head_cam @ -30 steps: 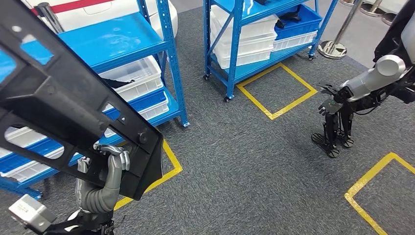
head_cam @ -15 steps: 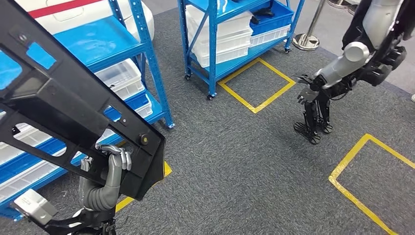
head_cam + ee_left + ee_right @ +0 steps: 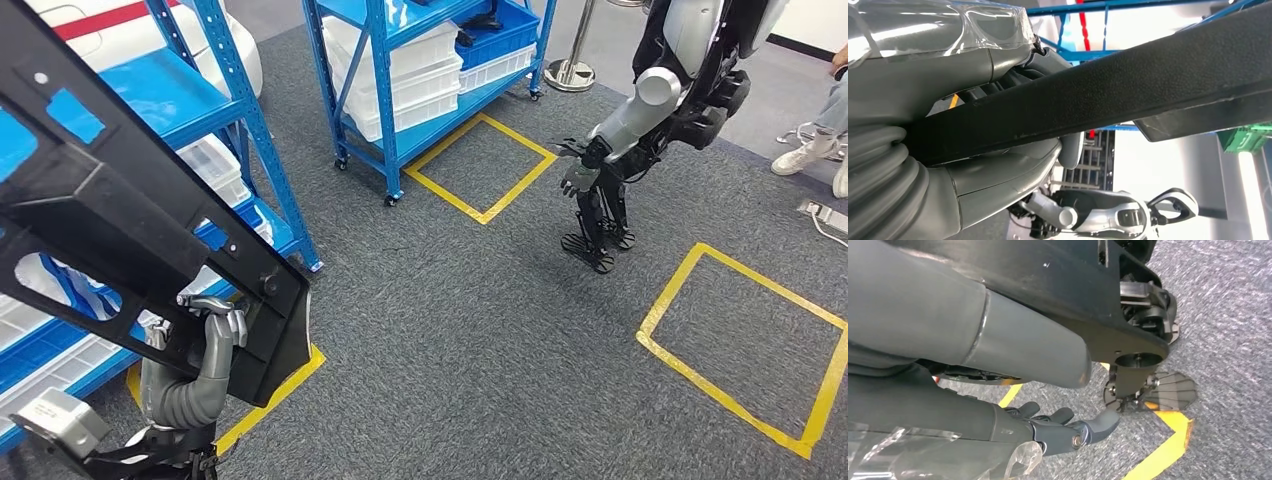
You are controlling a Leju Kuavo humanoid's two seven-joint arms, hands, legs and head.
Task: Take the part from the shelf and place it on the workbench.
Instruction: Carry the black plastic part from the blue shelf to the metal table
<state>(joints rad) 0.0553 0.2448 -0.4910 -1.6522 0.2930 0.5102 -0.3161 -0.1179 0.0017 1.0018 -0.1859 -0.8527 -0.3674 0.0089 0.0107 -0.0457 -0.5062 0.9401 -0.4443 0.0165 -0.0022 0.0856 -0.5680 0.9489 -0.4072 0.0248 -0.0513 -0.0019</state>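
One left robot hand (image 3: 212,322) grips black part (image 3: 120,220).

From my seat the head view was evenly and brightly lit, the carpet (image 3: 480,300) casting only faint shadows, though the shelves (image 3: 380,90) leaned outward toward the edges. The left wrist view was blown out white behind the black part (image 3: 1108,95), whose grain stayed sharp. Glare streaked the clear film on the left hand (image 3: 933,30). The right wrist view was dimmer, its near surfaces soft.
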